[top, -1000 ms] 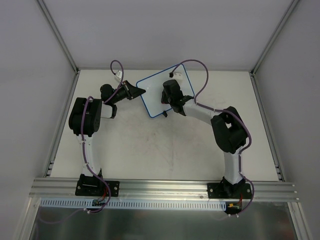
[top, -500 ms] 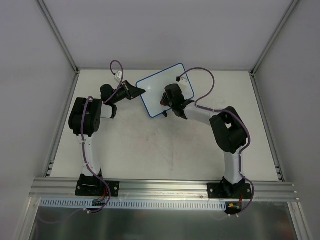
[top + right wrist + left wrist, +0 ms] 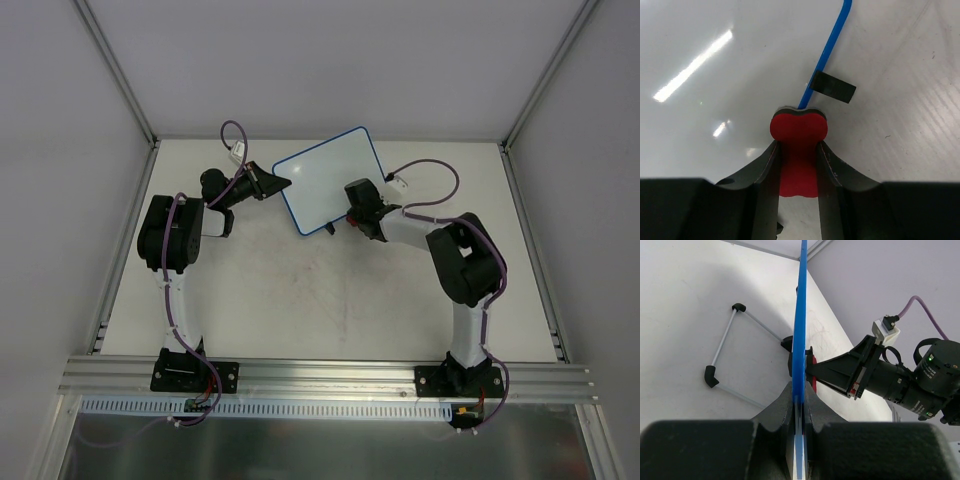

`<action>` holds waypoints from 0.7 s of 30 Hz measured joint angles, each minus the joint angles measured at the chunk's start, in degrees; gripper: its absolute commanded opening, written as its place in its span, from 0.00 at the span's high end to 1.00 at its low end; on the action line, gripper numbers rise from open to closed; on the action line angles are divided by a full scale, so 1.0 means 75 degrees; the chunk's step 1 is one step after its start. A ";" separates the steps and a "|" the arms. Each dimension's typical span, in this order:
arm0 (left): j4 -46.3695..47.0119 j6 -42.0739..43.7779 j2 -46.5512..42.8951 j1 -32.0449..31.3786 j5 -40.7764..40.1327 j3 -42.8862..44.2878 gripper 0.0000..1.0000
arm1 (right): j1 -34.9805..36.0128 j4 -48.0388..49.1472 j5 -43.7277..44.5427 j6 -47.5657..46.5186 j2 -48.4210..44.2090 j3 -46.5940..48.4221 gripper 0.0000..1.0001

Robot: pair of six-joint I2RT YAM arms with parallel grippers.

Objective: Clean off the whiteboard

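Note:
The whiteboard [image 3: 328, 176], white with a thin blue rim, stands tilted at the back of the table. My left gripper [image 3: 279, 182] is shut on its left edge; the left wrist view shows the blue rim [image 3: 800, 330] edge-on between the fingers [image 3: 799, 405]. My right gripper [image 3: 352, 208] is shut on the red bone-shaped eraser [image 3: 798, 150], whose tip sits at the board's lower right rim [image 3: 827, 52], next to a black foot [image 3: 833, 86]. The board face [image 3: 715, 75] shows no marks, only glare.
A wire stand with black end caps [image 3: 722, 347] shows behind the board in the left wrist view. The table's back wall and metal side rails [image 3: 122, 250] bound the area. Purple cables [image 3: 430, 170] loop over the right arm near the board.
My right gripper with the eraser has slid from the board's middle down and right to its lower right edge. The left gripper and board have stayed in place.

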 measured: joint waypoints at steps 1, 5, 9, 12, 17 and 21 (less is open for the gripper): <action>0.0003 0.0000 -0.0003 0.0000 0.0000 0.0000 1.00 | -0.0003 -0.0038 0.0023 0.0017 -0.0006 0.0000 1.00; 0.0003 -0.0015 -0.0003 0.0000 0.0003 -0.0003 1.00 | 0.0041 -0.0536 0.0294 -0.0032 -0.0055 0.0000 1.00; 0.0000 -0.0015 -0.0017 0.0000 0.0003 -0.0017 1.00 | 0.0239 -0.1428 0.0641 -0.0315 -0.0510 -0.0061 1.00; -0.0006 -0.0017 -0.0026 0.0000 0.0003 -0.0020 0.98 | 0.0431 -0.1856 0.0670 -0.0691 -0.1212 -0.0323 1.00; -0.0015 -0.0017 -0.0029 0.0000 0.0003 -0.0020 0.98 | 0.0761 -0.2498 0.0481 -0.1553 -0.2046 -0.0522 1.00; -0.0015 -0.0026 -0.0029 0.0000 0.0000 -0.0020 0.98 | 0.1148 -0.3252 -0.0061 -0.2247 -0.2092 -0.0507 1.00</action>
